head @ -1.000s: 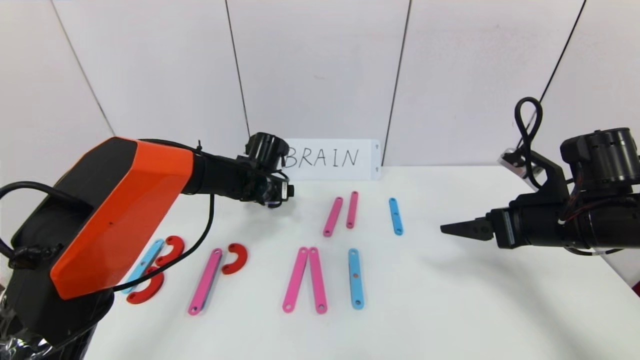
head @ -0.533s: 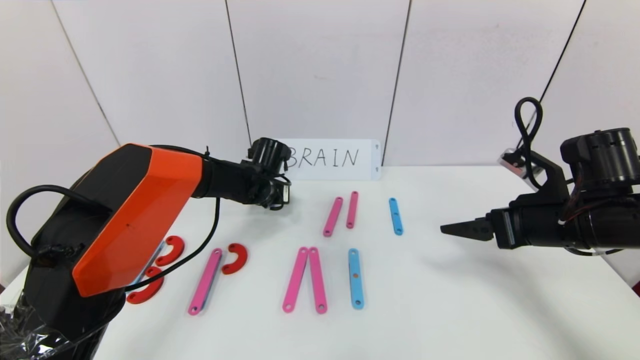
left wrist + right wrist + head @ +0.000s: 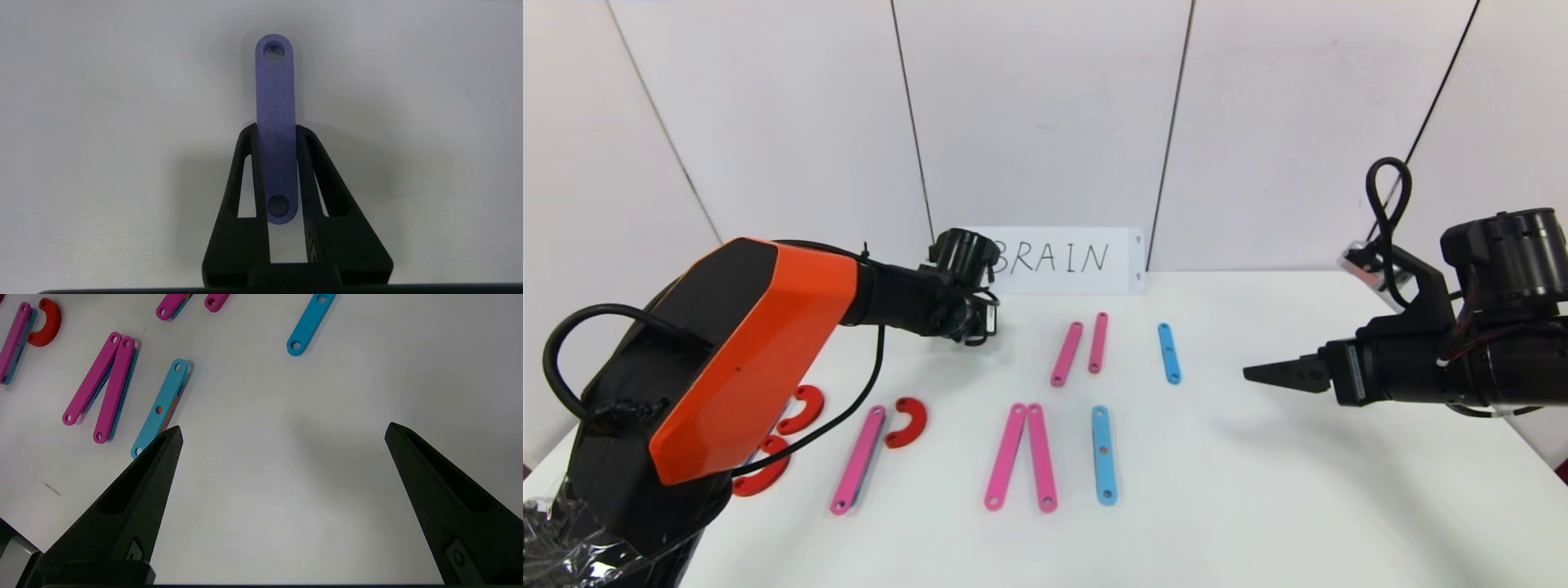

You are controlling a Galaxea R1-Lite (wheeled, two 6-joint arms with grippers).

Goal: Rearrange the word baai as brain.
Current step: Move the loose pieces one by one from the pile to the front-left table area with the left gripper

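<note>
The left tool gripped a purple strip over the far bench. The right tool hung wide. B, P-shape, pink pair, blue bar lay done (R's leg, N remained, I judged).
</note>
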